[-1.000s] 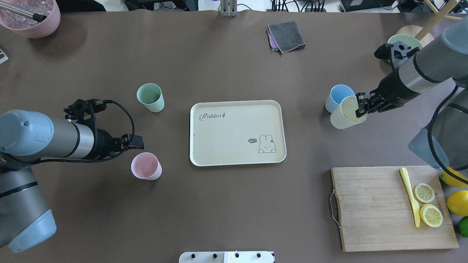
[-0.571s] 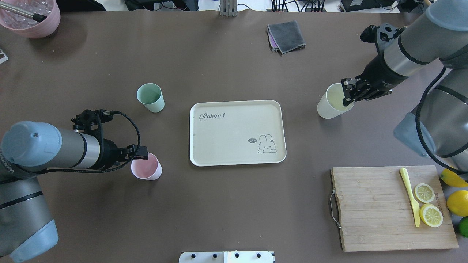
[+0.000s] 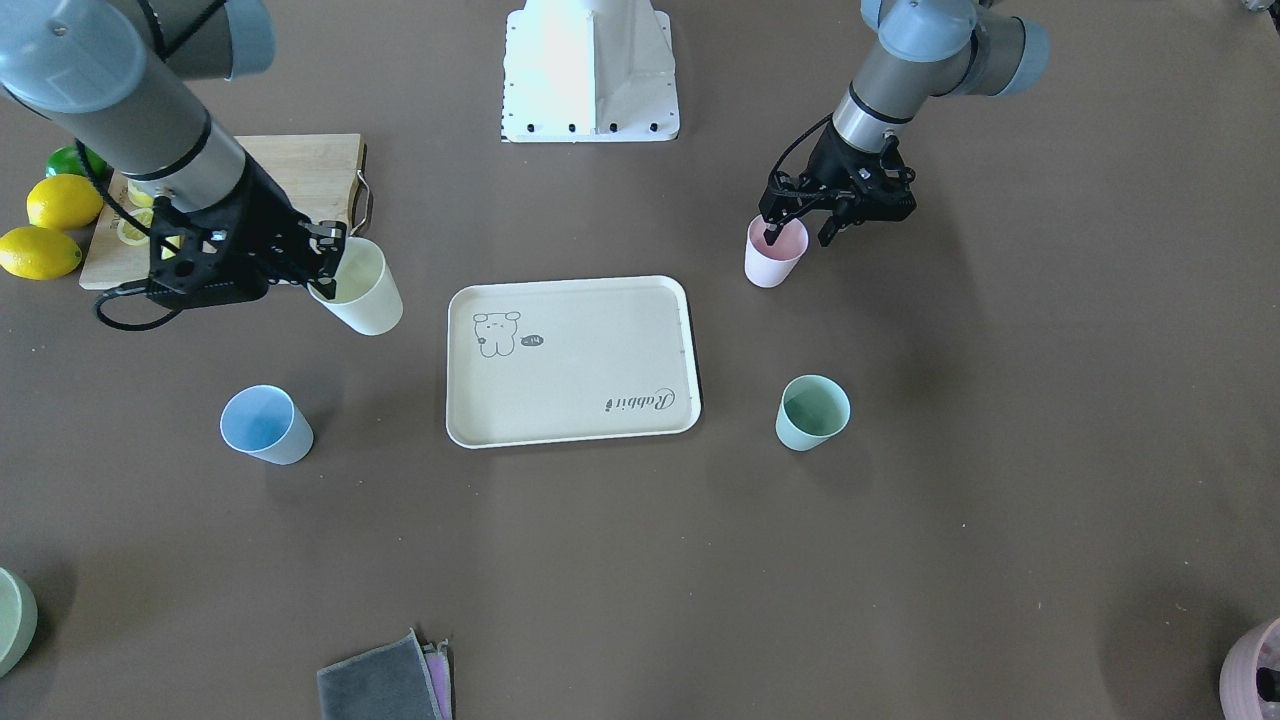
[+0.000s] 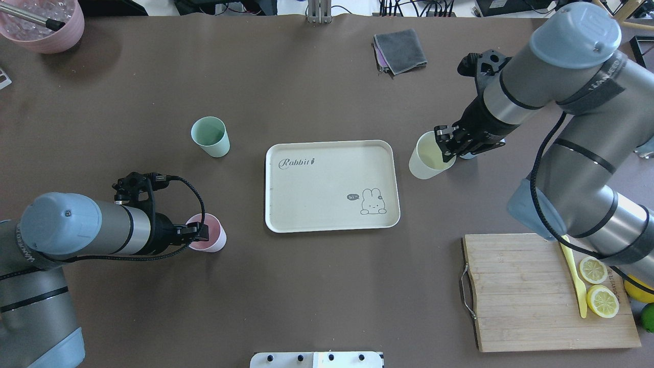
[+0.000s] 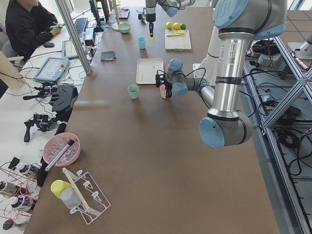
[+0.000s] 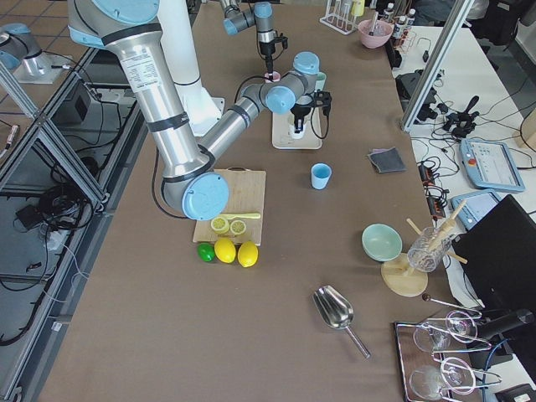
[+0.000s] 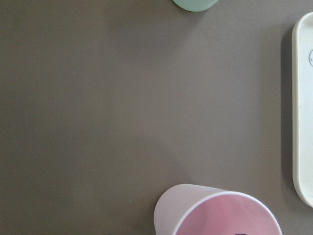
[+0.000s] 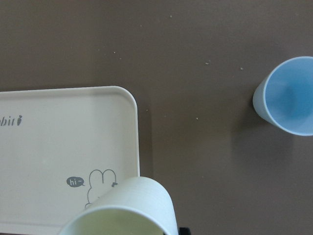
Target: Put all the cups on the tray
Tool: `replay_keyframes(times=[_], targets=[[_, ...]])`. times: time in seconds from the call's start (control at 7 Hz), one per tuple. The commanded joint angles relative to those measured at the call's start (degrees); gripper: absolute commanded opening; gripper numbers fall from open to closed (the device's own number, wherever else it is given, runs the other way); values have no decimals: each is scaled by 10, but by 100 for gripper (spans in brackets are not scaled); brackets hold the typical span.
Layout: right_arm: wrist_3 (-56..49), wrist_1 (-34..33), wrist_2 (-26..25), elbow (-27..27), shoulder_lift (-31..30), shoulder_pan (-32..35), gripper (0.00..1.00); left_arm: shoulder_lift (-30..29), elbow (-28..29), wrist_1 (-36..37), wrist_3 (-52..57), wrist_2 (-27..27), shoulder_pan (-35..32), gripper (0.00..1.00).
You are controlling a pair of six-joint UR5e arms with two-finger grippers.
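Mid-table: brown table point(image 4: 327, 296), matte; cluttered lab benches point(image 5: 53, 68) beyond its far edge. Tray point(image 4: 317, 199), central, no cups aboard. Right gripper point(image 4: 445, 145) clamped on yellow cup point(image 4: 424, 163), tilted and aloft beside tray, toward table's right end. Next, I judge: carry over rim, lower, release. Left gripper point(image 3: 798, 238) spread astride wall of pink cup point(image 3: 770, 268); closing due. Mint cup point(image 4: 210, 137), blue cup point(image 3: 265, 425): standing untouched.

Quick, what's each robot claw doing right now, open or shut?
Left gripper: open, straddling the rim of the pink cup.
Right gripper: shut on the pale yellow cup, by its rim.
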Motion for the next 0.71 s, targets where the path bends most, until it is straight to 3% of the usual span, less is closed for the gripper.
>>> replay_keyframes(times=[0.0,0.57], targets=[[26,2,-33,-16,20,-39,0,0,0,1,1,1,3,0],[25,7,-51,-60,44,-63,0,-18,-2,8,0,-6,-39,0]])
